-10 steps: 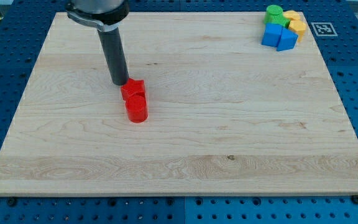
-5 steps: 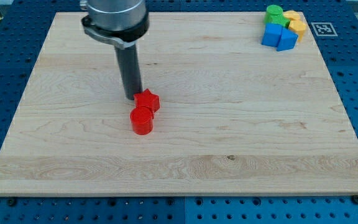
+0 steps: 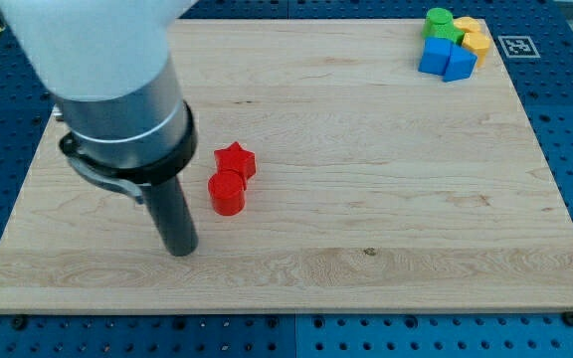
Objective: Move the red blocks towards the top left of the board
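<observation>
A red star block (image 3: 236, 160) and a red cylinder block (image 3: 227, 192) sit touching each other, left of the wooden board's (image 3: 366, 179) centre. The cylinder is just below the star. My tip (image 3: 181, 250) is down on the board, below and to the left of the red cylinder, a short gap away from it. The rod rises to a large white and grey arm body that covers the board's upper left part.
A cluster of blocks sits at the board's top right corner: a green cylinder (image 3: 438, 21), yellow blocks (image 3: 473, 36) and two blue blocks (image 3: 446, 59). A fiducial marker (image 3: 514, 46) lies just off the board to the right.
My tip has moved from just above-left of the red star down and to the left, now below-left of the cylinder. Earlier the pair shifted slightly right and down; the blocks now rest still.
</observation>
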Robot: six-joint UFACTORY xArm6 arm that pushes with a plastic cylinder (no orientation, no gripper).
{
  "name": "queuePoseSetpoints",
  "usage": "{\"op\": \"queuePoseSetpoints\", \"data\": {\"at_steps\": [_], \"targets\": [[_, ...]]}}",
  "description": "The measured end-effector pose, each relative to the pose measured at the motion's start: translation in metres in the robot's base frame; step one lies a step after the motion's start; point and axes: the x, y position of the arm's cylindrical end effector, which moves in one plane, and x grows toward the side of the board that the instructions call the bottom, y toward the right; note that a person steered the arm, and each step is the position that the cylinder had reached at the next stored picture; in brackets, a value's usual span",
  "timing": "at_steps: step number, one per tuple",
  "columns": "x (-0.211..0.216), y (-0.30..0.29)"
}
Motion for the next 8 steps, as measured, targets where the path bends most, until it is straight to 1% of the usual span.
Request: {"op": "queuePoseSetpoints", "data": {"at_steps": [2,3,7,8], "targets": [[-0.001,0.057],[-0.011,0.073],[-0.011,0.055],[-0.02,0.055]]}}
